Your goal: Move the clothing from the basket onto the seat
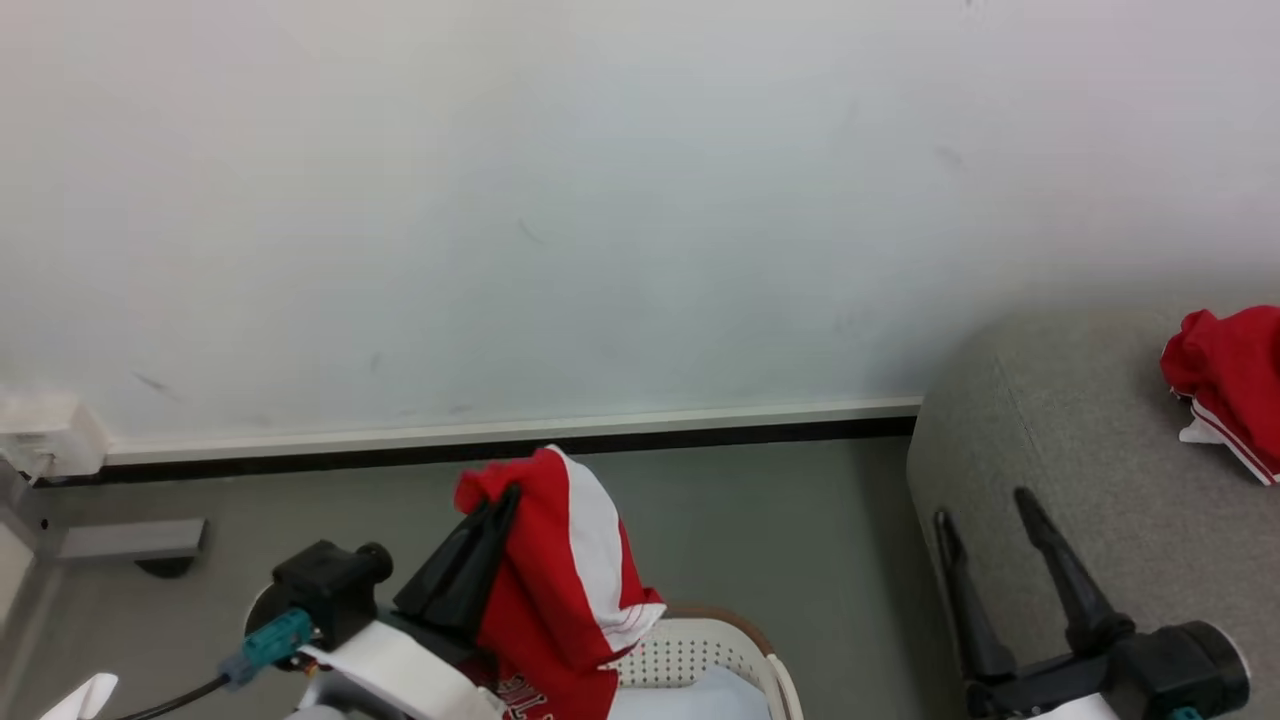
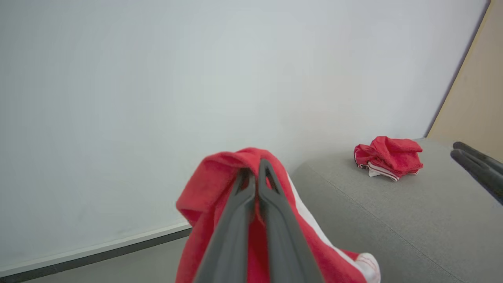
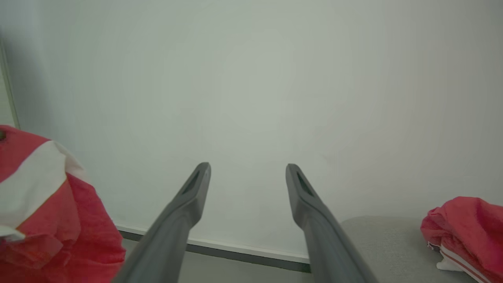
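Holding: my left gripper (image 1: 508,498) is pinched tight on a fold of a soft bright red fabric garment with a white panel (image 1: 570,580), its two dark fingers pressed together and cloth bunched over the tips
Held garment: it hangs from the fingertips above the basket, and its lower end runs down past the bottom edge of my head view, so I cannot tell whether it touches the inside of the basket
Basket: the oval white plastic laundry basket with perforated wall and brown rim (image 1: 700,645) sits on the grey floor (image 1: 800,540) at the bottom of my head view, just left of the seat
Right gripper: my right gripper (image 1: 985,510) has its fingers spread wide with nothing between them, hovering in front of the seat's rounded side
Seat: the large grey fabric-upholstered seat (image 1: 1080,450) stands on my right, near the pale wall (image 1: 600,200)
Second garment: a crumpled red garment with white striped trim (image 1: 1235,380) lies on top of the seat, well apart from both grippers
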Controlling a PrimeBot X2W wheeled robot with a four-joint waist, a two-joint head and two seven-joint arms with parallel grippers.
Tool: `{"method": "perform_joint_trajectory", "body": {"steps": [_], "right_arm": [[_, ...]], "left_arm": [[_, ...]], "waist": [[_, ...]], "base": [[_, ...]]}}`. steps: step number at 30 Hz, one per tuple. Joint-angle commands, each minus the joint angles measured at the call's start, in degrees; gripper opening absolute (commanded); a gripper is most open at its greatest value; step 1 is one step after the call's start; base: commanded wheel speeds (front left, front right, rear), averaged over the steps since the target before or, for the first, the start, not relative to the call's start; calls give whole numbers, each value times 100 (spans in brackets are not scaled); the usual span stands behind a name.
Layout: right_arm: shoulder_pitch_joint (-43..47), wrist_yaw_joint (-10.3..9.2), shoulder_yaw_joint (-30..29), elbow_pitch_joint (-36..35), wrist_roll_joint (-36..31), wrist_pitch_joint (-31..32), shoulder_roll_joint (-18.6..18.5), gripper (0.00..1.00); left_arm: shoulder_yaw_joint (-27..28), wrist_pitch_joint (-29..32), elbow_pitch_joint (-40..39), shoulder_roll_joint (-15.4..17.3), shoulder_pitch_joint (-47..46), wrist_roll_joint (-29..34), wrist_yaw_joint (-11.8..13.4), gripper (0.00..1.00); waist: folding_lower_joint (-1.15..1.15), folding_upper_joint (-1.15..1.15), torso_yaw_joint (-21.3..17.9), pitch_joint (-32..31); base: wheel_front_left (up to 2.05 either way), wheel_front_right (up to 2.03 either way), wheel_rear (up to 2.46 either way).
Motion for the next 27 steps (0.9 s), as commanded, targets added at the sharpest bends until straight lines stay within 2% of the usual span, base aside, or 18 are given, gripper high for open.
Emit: {"method": "perform_joint_trajectory", "body": {"steps": [1,7,18,22,27], "right_arm": [[86,-17,155,59,49,-7,-14,100],[17,-17,798,168,158,-7,-14,100],[-523,-17,2516,211,487,-8,-17,100],[-720,-17,2859,201,620,-8,-19,100],[-906,-17,2971,303,717,-8,-19,100]], "left_arm": [[64,-2,-146,43,108,93,41,0],[141,-2,-511,88,194,186,159,0],[-6,67,-613,-15,22,266,168,0],[-99,100,-655,-49,-12,305,144,0],[-208,165,-733,-93,-69,354,108,0]], "waist": [[2,0,69,-145],[2,0,78,-242],[2,0,14,-237],[2,0,13,-229],[2,0,22,-212]], "base": [[0,0,0],[0,0,0],[0,0,0],[0,0,0],[0,0,0]]}}
